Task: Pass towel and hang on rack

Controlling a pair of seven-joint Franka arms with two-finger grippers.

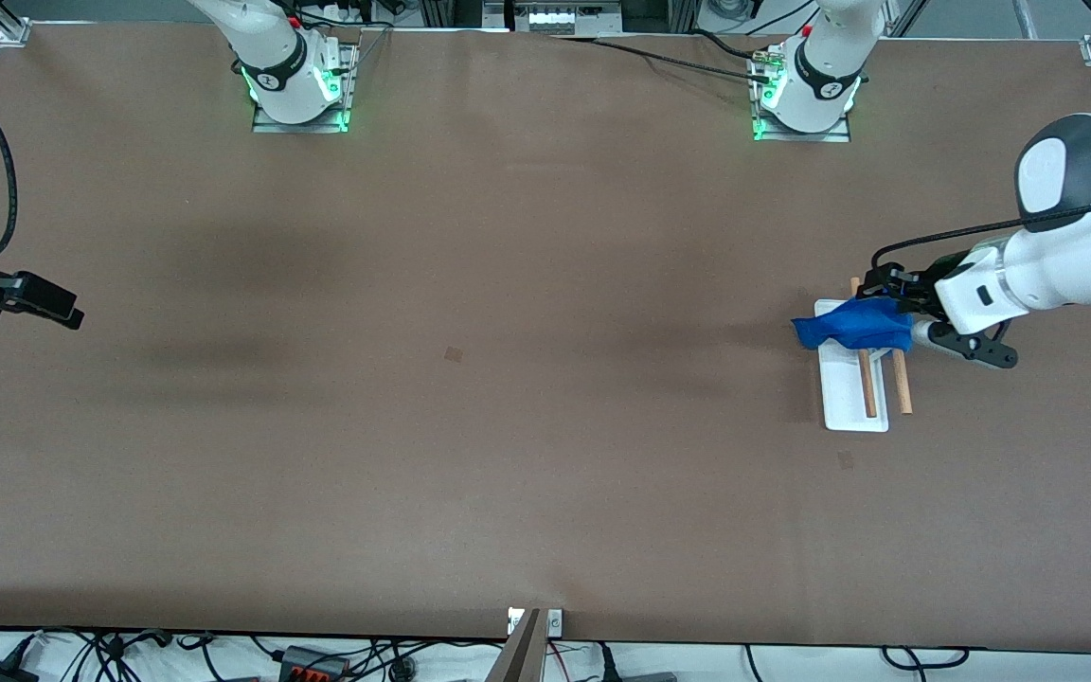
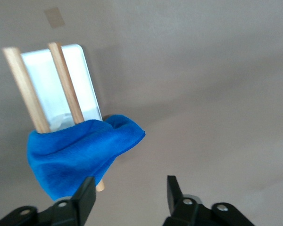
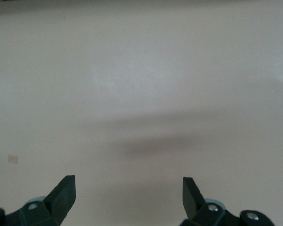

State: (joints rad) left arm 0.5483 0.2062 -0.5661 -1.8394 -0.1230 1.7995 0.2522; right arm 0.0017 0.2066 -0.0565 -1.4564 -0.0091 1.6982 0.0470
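The blue towel (image 1: 853,327) lies bunched over the two wooden rods of the rack (image 1: 849,403), at the rods' end farther from the front camera, toward the left arm's end of the table. In the left wrist view the towel (image 2: 80,153) drapes over both rods above the white base (image 2: 52,89). My left gripper (image 1: 879,289) is open beside the towel, holding nothing; one of its fingers (image 2: 87,195) is next to the cloth's edge. My right gripper (image 1: 67,313) is open and empty (image 3: 128,190), waiting over bare table at the right arm's end.
Small tape marks sit on the brown table at mid-table (image 1: 453,354) and just nearer the front camera than the rack (image 1: 846,459). Cables and a bracket (image 1: 534,622) lie along the table's front edge.
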